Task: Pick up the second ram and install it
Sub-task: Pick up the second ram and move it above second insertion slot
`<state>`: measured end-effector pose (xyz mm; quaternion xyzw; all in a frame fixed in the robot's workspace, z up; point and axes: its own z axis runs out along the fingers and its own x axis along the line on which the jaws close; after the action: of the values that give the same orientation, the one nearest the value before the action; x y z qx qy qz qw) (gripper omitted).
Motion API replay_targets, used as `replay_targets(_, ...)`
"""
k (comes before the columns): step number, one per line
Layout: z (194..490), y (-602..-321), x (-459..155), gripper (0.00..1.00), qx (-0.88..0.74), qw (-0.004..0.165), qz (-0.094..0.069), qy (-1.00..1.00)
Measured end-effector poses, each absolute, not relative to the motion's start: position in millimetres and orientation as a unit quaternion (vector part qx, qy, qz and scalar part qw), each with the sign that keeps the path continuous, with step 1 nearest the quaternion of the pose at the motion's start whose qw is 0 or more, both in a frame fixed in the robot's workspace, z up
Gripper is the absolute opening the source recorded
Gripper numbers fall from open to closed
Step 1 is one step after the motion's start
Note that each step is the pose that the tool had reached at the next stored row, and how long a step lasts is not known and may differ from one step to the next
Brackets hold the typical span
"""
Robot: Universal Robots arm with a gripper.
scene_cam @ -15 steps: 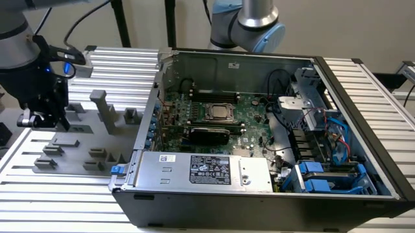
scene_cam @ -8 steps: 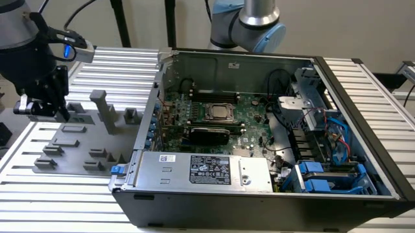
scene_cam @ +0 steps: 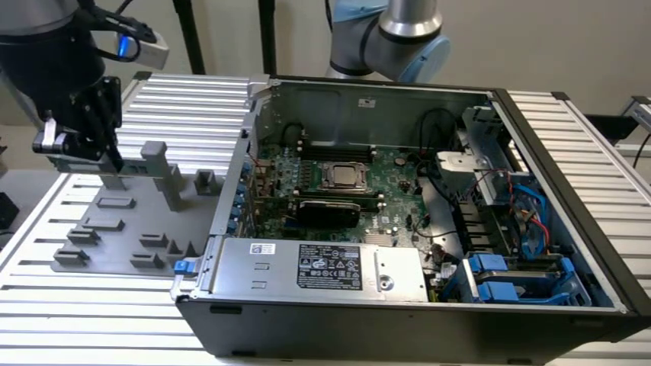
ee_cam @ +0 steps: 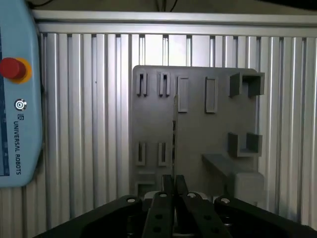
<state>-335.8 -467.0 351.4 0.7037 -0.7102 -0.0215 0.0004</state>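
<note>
My gripper (ee_cam: 174, 179) is shut on the second ram (ee_cam: 174, 134), a thin dark stick seen edge-on and reaching out from between the two black fingers (ee_cam: 163, 196). Below it lies the grey fixture plate (ee_cam: 198, 129) with its slots and blocks. In the exterior view the gripper (scene_cam: 105, 149) hangs over the far end of that fixture plate (scene_cam: 112, 229), at the exterior view's left of the open computer case (scene_cam: 407, 320). The motherboard (scene_cam: 392, 171) lies inside the case.
Grey posts (scene_cam: 163, 171) rise from the fixture close to the gripper. A second robot arm (scene_cam: 392, 38) stands behind the case. A teach pendant (ee_cam: 17, 94) with a red button lies on the ribbed aluminium table (ee_cam: 89, 124). A power supply (scene_cam: 325, 267) sits at the case's near side.
</note>
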Motion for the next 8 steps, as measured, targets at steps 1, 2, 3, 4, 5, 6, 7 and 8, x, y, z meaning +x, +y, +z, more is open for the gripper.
replay_targets(1,355.8,-467.0,-331.6,0.14,0.704,0.0,-0.022,-0.71)
replay_targets(2,360.3,-467.0,-327.1,0.14,0.704,0.0,-0.022,-0.71)
replay_targets(3,365.2,-467.0,-322.3,0.14,0.704,0.001,-0.022,-0.71)
replay_targets(4,369.6,-467.0,-317.9,0.14,0.704,0.001,-0.022,-0.71)
replay_targets(5,374.1,-466.9,-313.2,0.14,0.704,0.001,-0.022,-0.71)
replay_targets(6,378.0,-466.9,-308.7,0.14,0.704,0.001,-0.022,-0.71)
replay_targets(7,381.6,-467.0,-304.2,0.14,0.704,0.001,-0.022,-0.71)
replay_targets(8,384.7,-466.9,-299.5,0.14,0.704,0.001,-0.022,-0.71)
